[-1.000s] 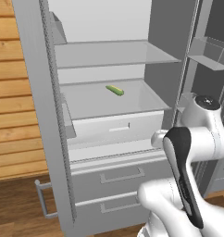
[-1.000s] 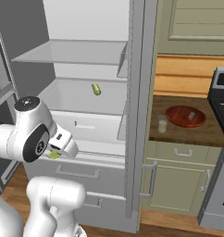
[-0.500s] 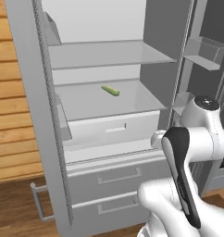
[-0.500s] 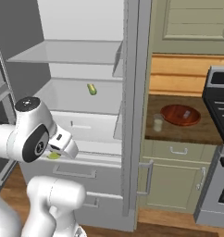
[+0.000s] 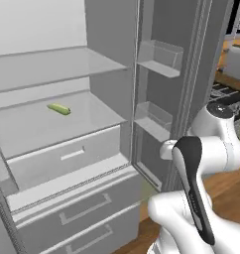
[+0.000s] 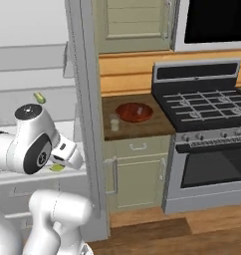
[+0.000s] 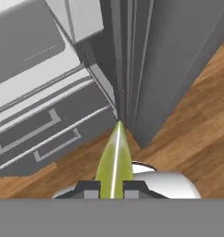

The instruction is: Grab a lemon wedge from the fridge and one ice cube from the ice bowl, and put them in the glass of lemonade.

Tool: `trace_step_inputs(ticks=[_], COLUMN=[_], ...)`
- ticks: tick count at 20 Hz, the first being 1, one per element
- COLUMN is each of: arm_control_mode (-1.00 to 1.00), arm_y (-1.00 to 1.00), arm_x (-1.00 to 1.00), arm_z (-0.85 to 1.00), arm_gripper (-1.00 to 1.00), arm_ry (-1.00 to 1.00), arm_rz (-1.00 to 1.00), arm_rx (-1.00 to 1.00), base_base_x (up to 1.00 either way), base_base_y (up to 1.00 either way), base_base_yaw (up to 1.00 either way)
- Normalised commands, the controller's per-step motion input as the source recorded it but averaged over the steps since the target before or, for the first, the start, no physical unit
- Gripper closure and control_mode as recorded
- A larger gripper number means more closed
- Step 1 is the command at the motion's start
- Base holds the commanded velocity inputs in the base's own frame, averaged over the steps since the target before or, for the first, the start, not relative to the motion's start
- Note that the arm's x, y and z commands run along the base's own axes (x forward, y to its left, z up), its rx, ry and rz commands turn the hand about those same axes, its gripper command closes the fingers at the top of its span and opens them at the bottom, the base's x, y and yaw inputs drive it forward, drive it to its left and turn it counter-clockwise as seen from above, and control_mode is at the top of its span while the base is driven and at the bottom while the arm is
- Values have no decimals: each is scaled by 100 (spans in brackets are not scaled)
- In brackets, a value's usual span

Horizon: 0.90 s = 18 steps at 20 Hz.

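Note:
My gripper (image 7: pixel 113 187) is shut on the lemon wedge (image 7: pixel 115 159), a yellow-green sliver whose point sticks up between the two dark fingertips. From the right base the gripper (image 6: pixel 60 162) hangs low in front of the open fridge (image 6: pixel 85 99) with the wedge (image 6: pixel 57 168) under it. The ice bowl (image 6: pixel 134 111), reddish-brown, sits on the wooden counter right of the fridge. The small clear glass of lemonade (image 6: pixel 114 122) stands just left of it. The fridge (image 5: pixel 112 64) shows open shelves and drawers.
A small green elongated item (image 5: pixel 58 108) lies on the fridge's lower shelf. Door bins (image 5: pixel 159 57) hang on the open right door. A stove (image 6: pixel 207 107) stands right of the counter, beige cabinets (image 6: pixel 135 172) under it, and wooden floor (image 7: pixel 188 125) lies below the hand.
The whole picture has shifted: the base has moved right, bringing the counter, bowl, glass and stove closer to centre. The gripper still holds the wedge in the same pose.

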Motion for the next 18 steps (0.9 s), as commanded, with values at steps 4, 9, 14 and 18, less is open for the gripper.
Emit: trace_step_inputs(ticks=[4,9,14,18], arm_control_mode=[100,100,100,100], arm_y=[0,0,0,0], arm_x=[0,0,0,0], arm_z=[0,0,0,0], arm_gripper=[100,100,100,100], arm_ry=[0,0,0,0], arm_rz=[0,0,0,0], arm_rx=[0,0,0,0], base_base_x=[-11,-2,38,100], base_base_y=[0,-14,-51,-10], base_base_yaw=[-85,-76,-41,3])
